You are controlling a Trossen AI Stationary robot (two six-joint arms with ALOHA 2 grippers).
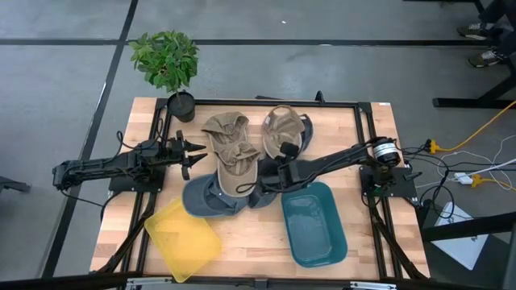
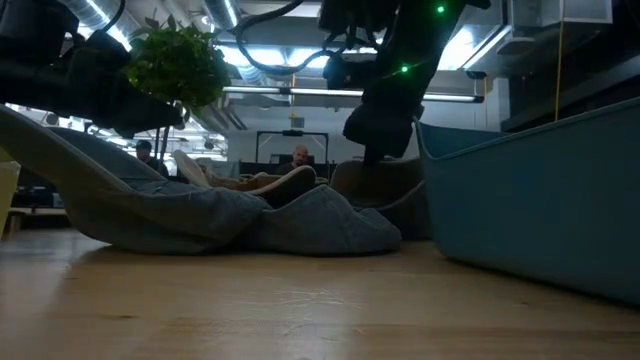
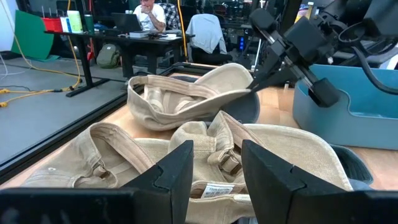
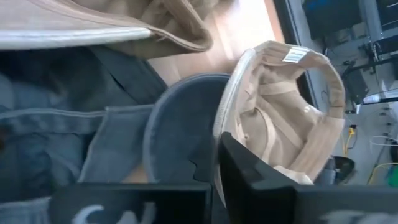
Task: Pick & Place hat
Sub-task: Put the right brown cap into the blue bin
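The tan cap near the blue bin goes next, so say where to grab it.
Grip the tan cap by its raised rim, coming from above. It lies upside down, its opening facing up, so one finger can slip inside. The right gripper is nearest.

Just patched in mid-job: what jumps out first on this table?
A heap of hats fills the table's middle: three tan hats toward the far side and blue-grey hats mostly nearer. The right tool sits over the heap, while the left tool waits open at its left edge. A yellow tray and a teal bin sit at the near edge.
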